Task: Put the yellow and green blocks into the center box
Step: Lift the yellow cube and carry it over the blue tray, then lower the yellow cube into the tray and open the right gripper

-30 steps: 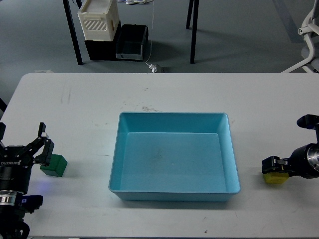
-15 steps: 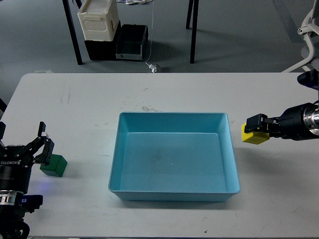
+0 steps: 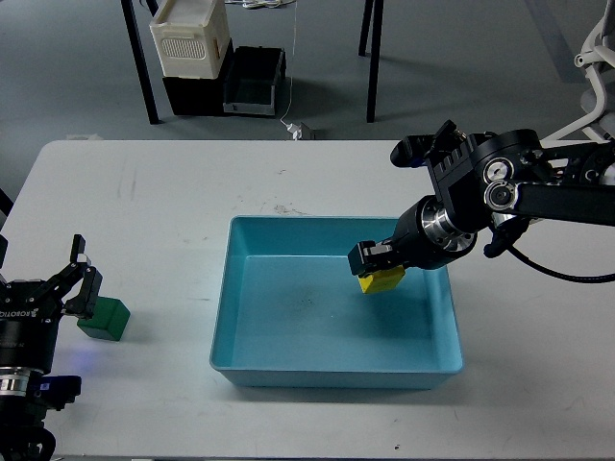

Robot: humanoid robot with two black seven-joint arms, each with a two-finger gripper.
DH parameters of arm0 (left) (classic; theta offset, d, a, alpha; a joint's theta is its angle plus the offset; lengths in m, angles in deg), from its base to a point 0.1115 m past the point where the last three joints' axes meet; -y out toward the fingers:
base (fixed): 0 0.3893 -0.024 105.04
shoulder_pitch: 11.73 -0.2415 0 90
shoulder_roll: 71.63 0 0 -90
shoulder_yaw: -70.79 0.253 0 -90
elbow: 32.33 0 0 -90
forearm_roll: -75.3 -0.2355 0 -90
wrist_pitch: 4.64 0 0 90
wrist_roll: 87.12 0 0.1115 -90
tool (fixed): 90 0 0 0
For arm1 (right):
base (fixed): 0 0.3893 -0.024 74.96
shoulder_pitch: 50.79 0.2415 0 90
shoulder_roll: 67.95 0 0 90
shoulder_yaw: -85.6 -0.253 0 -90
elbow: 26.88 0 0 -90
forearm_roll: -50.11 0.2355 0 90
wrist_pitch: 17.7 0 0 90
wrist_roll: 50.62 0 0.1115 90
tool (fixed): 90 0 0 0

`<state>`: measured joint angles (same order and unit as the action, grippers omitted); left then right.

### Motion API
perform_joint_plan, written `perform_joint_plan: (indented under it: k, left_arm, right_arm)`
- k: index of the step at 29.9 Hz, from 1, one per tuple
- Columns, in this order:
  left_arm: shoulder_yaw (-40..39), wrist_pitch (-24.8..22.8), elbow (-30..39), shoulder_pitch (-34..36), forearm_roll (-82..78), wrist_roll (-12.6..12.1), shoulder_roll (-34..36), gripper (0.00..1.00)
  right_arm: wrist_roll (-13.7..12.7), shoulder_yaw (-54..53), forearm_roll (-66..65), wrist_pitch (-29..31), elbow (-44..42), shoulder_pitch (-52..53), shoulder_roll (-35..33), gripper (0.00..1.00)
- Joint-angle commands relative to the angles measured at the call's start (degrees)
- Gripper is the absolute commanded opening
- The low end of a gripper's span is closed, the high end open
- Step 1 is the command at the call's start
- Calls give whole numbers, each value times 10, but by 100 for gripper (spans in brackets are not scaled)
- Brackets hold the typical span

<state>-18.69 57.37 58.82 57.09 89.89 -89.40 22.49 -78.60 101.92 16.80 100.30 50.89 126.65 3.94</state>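
Observation:
The light blue box (image 3: pixel 336 365) sits in the middle of the white table. My right gripper (image 3: pixel 378 264) is shut on the yellow block (image 3: pixel 382 279) and holds it over the right part of the box's inside, well above the floor. The green block (image 3: pixel 104 319) lies on the table at the far left. My left gripper (image 3: pixel 82 284) is open, its fingers (image 3: pixel 88 294) well above the table and not around the block.
The right arm (image 3: pixel 500 192) reaches in from the right, over the box's right rim. The table's front edge (image 3: pixel 288 451) is close below the box. Beyond the far edge stand table legs and stacked crates (image 3: pixel 192 48) on the floor.
My right gripper lifted the yellow block from the table at the right and carried it left, over the box's rim, into the box. The left gripper and green block have not moved.

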Motion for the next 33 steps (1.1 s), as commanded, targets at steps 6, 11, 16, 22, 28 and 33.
perform_joint_plan:
  k: [6, 11, 16, 22, 28, 33]
  left_arm:
    - [3, 0, 0, 1, 0, 0, -1, 100]
    - [3, 0, 0, 2, 0, 0, -1, 100]
    - [2, 0, 0, 1, 0, 0, -1, 100]
    - [3, 0, -1, 1, 0, 0, -1, 100]
    - [3, 0, 0, 1, 0, 0, -1, 100]
    - [3, 0, 0, 2, 0, -1, -1, 100]
  right_arm:
    - [0, 4, -19, 0, -42, -43, 44, 5]
    - [0, 3, -18, 0, -69, -59, 75, 29]
    - [0, 0, -17, -1, -83, -61, 91, 61]
    - [0, -1, -16, -1, -86, -63, 90, 99]
    - [0, -19, -12, -1, -87, -61, 83, 99]
    - [0, -87, 19, -2, -93, -53, 60, 99]
